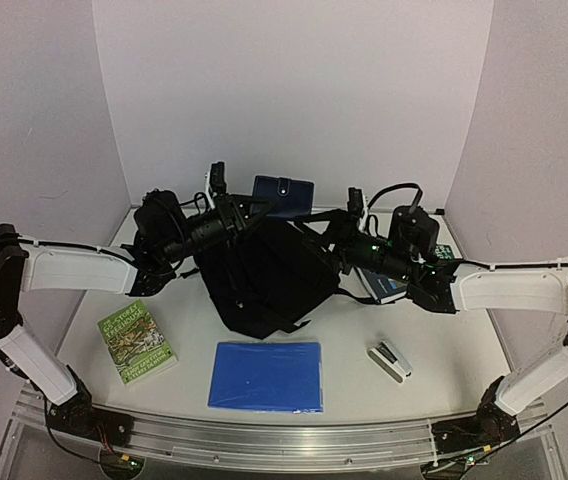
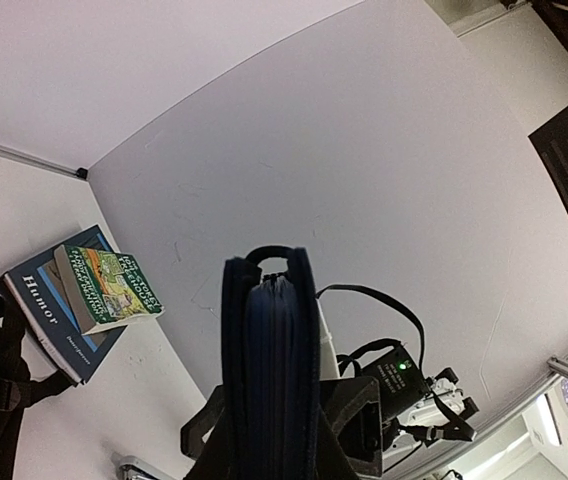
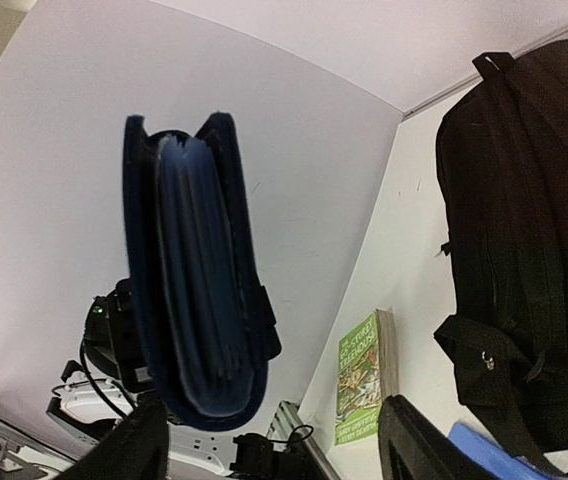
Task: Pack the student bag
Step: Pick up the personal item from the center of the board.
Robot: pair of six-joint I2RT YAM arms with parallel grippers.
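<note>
The left hand (image 2: pixel 284 430) is clenched on one end of a dark blue snap-strap case (image 2: pixel 269 340), held on edge. The right hand (image 3: pixel 276 445) hangs released just beside it, fingers spread. On so narrow a hold the case may swing or slip, or the right hand's fingers may knock it. The student bag (image 1: pixel 264 275) lies slumped mid-counter (image 1: pixel 444 345) between the arms with no open mouth visible, so the case could snag on fabric rather than go in.
</note>
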